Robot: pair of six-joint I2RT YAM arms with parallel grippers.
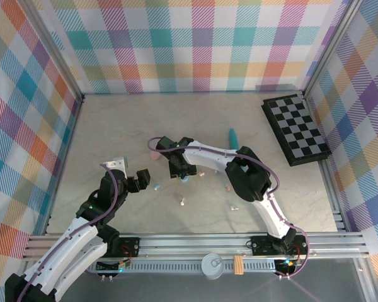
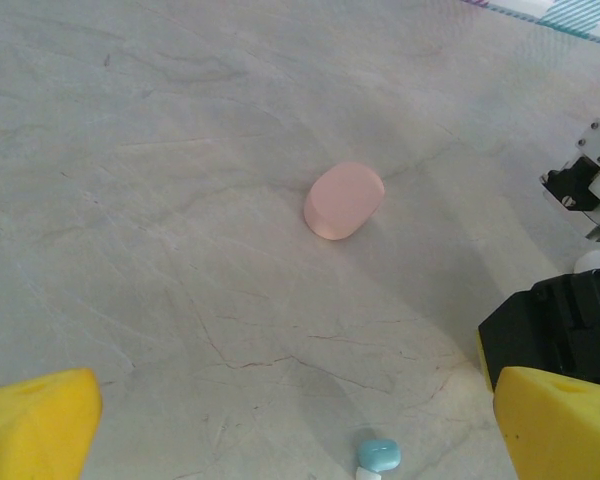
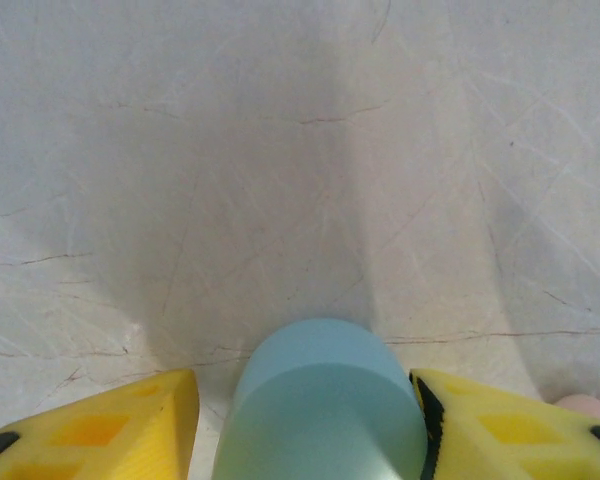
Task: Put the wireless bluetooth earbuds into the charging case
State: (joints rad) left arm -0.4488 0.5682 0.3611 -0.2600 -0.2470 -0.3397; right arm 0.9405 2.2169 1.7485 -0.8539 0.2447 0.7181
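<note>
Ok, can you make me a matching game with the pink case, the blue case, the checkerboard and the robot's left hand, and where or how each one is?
Things:
1. pink case
2. blue case
3. checkerboard
4. left hand

Places or states:
A. at the right edge of the table
B. wide open, holding nothing
C. between the fingers of the right hand
D. lying alone, nothing touching it

Pairs: 1-D, 2-C, 3-A, 4-B

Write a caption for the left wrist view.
Open left hand over the marble table, facing a pink oval case; a light blue earbud lies nearby.
</note>
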